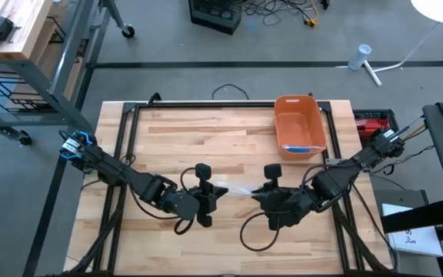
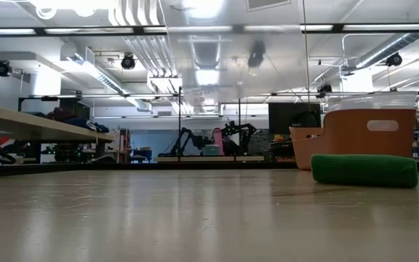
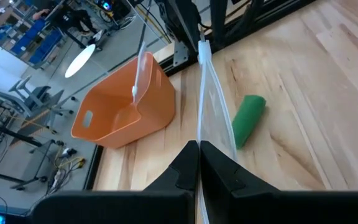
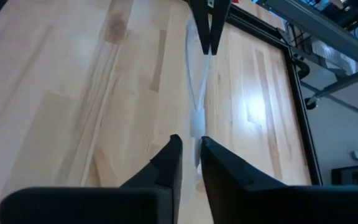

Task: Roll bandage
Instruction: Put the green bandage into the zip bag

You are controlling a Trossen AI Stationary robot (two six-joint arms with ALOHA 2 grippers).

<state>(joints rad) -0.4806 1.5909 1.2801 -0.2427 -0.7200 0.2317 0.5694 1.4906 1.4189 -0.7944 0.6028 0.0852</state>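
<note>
We have four views. The high view looks straight down on the whole table and both arms, with floor around it. The low view sits at table-top height, looking level across the boards into the room; the orange bin and green roll stand near its right edge. The left wrist view looks close past its own fingers toward that same bin and roll. The right wrist view faces the opposite way, along a clear strip that both wrist views share.
</note>
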